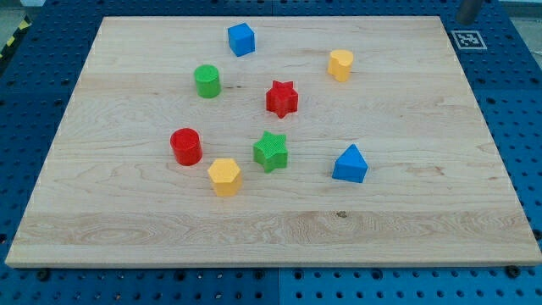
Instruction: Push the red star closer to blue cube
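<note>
Red star waits mid-desk; our tool is at the top right edge

We see the red star (282, 98) near the middle of the desk (474, 169), with the blue cube (241, 39) up and to the view's left of it, well apart. Our tip shows at the view's top right, off the desk, low and still. We judge the push not yet begun: the next move calls for bringing the tip to the star's lower right side and driving toward the cube. The lane between them looks open; the green cylinder (207, 81) stands to its left, and the cube sits near the desk's top edge, so the push should stop short.
</note>
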`<move>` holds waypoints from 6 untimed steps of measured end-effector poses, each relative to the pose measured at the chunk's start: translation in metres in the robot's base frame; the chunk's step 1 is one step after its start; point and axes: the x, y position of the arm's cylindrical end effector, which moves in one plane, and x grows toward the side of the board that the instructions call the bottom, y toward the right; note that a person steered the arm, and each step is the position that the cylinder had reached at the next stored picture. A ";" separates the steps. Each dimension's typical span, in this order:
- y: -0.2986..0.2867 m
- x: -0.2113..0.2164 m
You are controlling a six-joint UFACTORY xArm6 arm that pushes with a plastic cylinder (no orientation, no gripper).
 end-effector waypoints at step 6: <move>-0.004 -0.011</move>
